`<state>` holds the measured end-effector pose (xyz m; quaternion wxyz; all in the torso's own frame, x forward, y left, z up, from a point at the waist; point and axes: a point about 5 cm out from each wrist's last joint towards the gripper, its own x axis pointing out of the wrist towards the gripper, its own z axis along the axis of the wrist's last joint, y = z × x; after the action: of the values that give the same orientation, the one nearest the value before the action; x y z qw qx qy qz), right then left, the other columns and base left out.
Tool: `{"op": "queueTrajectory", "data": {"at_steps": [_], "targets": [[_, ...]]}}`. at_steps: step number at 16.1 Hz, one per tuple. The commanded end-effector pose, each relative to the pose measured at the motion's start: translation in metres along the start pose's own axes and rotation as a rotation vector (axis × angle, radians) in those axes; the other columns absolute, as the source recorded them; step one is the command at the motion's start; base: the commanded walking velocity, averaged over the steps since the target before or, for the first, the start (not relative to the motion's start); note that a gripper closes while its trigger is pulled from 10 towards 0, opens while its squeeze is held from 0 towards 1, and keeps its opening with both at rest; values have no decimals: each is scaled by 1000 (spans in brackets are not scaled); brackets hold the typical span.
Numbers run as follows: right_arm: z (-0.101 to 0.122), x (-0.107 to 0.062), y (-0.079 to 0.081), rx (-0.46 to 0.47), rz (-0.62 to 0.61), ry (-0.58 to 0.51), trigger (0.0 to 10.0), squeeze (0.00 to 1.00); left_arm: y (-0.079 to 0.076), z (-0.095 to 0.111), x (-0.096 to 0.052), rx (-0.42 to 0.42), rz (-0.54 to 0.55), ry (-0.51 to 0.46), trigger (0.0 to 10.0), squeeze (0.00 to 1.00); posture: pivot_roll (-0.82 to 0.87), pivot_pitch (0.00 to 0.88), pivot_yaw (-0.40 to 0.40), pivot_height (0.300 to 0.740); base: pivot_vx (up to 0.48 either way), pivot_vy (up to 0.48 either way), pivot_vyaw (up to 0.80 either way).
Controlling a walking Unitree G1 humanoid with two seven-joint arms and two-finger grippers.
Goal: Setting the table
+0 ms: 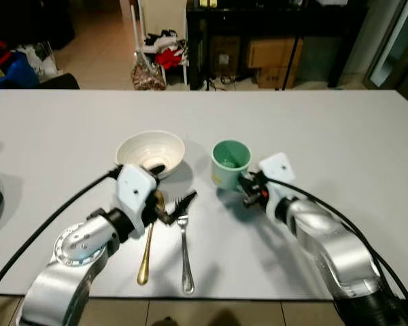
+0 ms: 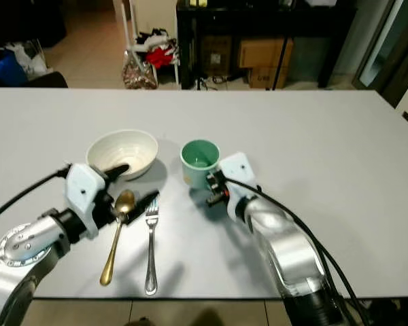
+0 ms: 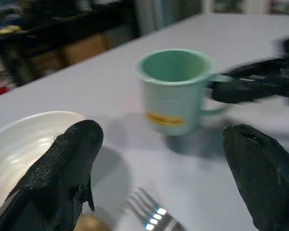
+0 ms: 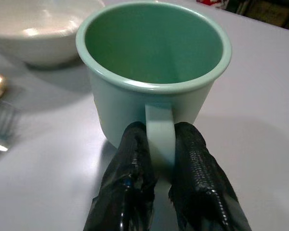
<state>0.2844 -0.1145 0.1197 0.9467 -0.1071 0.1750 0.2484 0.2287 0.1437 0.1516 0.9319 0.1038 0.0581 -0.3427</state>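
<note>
Handle of the green mug [image 4: 153, 82] points back at my right end effector [image 4: 160, 144], which is clamped on it; mug stands on the desk [image 1: 340, 136] beside the bowl [image 1: 150, 151]. My left end effector [image 3: 164, 159] gapes empty over the fork [image 1: 185, 244].

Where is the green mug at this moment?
In the left eye view the green mug stands mid-table, just right of the white bowl, its handle clamped by the right tool.

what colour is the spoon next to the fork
Gold; the spoon lies just left of the silver fork, clearest in the right eye view.
</note>
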Motion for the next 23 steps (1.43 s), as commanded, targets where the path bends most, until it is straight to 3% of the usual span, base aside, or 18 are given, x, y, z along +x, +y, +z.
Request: {"op": "queueTrajectory", "data": {"at_steps": [1,5,9,14,15,16,23], "targets": [[1,9,2,-46,24,7,10000,0,0,-3,1,9,-38,14,10000,0,140,0,63,740,0,0,0],[-4,27,2,-68,53,55,10000,0,3,-4,-2,12,-52,13,10000,0,163,0,48,740,0,0,0],[-1,35,4,-13,66,13,10000,0,4,-6,-3,15,-56,11,10000,0,163,0,49,740,0,0,0],[-3,46,4,6,61,10,10000,0,-6,-7,-2,-19,-131,4,10000,0,162,0,49,740,0,0,0],[-3,48,4,10,72,10,10000,380,-7,-7,-1,-24,-141,7,10000,0,159,0,47,740,0,0,0],[-3,49,5,10,90,8,10000,1000,-8,-8,-1,-24,-145,11,10000,0,158,0,46,740,0,0,0],[7,46,-1,8,95,-34,10000,1000,-6,-6,3,-15,-131,-4,10000,0,148,0,36,740,0,0,0]]}}
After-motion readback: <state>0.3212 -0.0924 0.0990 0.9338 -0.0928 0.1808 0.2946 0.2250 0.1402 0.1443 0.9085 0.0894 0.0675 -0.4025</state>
